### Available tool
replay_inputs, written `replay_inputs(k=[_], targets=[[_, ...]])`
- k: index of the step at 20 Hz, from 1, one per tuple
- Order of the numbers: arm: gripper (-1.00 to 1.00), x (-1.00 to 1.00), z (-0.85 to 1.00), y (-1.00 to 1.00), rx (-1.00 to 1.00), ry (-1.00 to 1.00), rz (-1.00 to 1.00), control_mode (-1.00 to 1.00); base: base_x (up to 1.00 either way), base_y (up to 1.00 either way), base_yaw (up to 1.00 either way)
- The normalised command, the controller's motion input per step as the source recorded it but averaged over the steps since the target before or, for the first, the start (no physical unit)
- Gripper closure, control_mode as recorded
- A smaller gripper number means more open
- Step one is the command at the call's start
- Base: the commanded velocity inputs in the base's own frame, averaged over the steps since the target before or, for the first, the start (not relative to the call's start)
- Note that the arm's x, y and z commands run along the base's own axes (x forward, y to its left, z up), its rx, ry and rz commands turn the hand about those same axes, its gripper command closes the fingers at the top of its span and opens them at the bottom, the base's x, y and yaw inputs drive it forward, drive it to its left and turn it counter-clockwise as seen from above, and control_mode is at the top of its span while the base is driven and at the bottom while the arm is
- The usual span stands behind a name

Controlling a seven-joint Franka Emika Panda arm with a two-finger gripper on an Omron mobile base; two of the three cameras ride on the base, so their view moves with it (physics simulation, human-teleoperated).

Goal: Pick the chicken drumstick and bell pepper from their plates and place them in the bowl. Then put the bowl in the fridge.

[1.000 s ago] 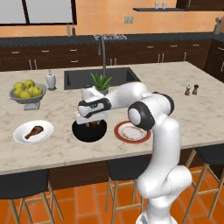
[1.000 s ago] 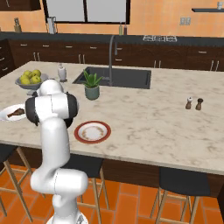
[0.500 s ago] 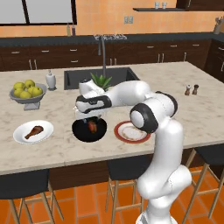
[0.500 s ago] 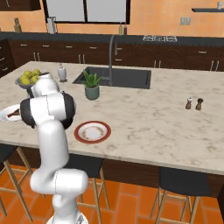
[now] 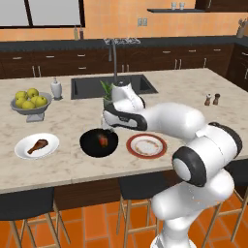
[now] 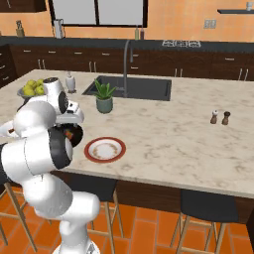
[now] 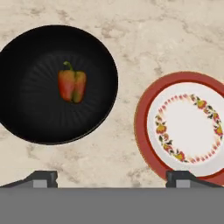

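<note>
The red-orange bell pepper (image 7: 72,86) lies inside the glossy black bowl (image 7: 26,65) on the marble counter. Just right of the bowl stands the red-rimmed plate (image 7: 144,131), with no food on it. My gripper (image 7: 111,179) hangs open above the gap between bowl and plate, its fingertips (image 7: 41,178) spread wide and holding nothing. In the left base view the hand (image 5: 110,122) hovers just behind the bowl (image 5: 92,147), with the pepper (image 5: 102,139) showing inside. The brown chicken drumstick (image 5: 38,145) rests on the plain white plate (image 5: 24,150) further left. The fridge is out of view.
A grey footed fruit bowl (image 5: 30,102) with yellow-green fruit stands at the back left, by a white dispenser (image 5: 56,88). Behind the bowl are the sink (image 5: 121,86), faucet and a potted plant (image 5: 107,92). Two shakers (image 5: 212,99) stand at right. Stools line the counter's near edge.
My hand has risen from low over the bowl. The pepper, hidden under the hand before, now lies uncovered in the bowl.
</note>
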Motion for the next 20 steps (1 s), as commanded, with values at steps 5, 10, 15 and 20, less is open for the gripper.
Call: replay_inputs(k=[5,10,15,20], targets=[[-1.00,-0.74,0.23,-0.50,0.14,-0.08,0.03,1.00,-0.06,0.07,0.00],[-1.00,0.00,0.00,0.00,0.00,0.00,0.00,1.00,-0.07,0.84,-0.01],[-1.00,0.00,0.00,0.00,0.00,0.00,0.00,1.00,0.00,0.98,-0.19],[-1.00,0.00,0.00,0.00,0.00,0.00,0.00,1.00,0.50,0.35,-0.23]])
